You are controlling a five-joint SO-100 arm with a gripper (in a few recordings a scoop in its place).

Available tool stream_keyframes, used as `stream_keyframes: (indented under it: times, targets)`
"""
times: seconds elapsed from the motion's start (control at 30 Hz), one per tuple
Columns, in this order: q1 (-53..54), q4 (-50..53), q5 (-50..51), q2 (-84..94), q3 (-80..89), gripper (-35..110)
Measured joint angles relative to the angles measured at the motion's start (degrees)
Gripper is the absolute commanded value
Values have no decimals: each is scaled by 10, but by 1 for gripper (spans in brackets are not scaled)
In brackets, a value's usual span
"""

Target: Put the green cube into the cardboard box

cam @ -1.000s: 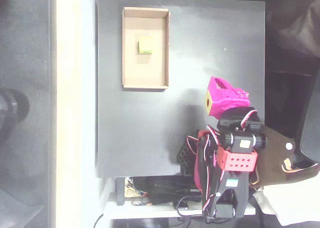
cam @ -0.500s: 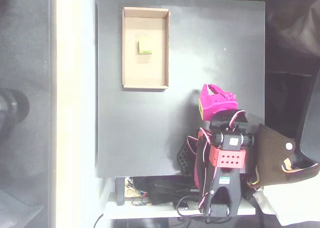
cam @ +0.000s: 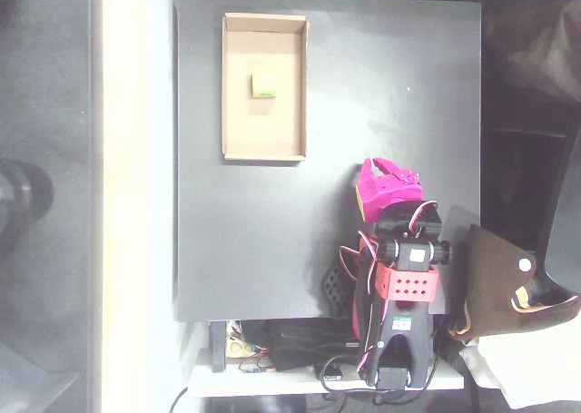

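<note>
We count in overhead view: one small lime-green cube (cam: pixel 263 85); one shallow tan cardboard box (cam: pixel 234 113); one square black table board (cam: pixel 399 86); one robot arm, red and black (cam: pixel 406 295); one pink two-finger gripper (cam: pixel 374 172); one brown leather-like object (cam: pixel 495 281) at right edge.

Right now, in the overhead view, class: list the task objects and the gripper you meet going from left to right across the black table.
Cardboard box → green cube, lying inside the box → pink gripper, apart from the box near the table's right side.
</note>
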Motion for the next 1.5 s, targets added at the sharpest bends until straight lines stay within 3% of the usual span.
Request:
stream_keyframes:
  times: [0.83,1.5]
  targets:
    - [0,116,73,1,-1,1]
    - [0,120,73,2,-1,1]
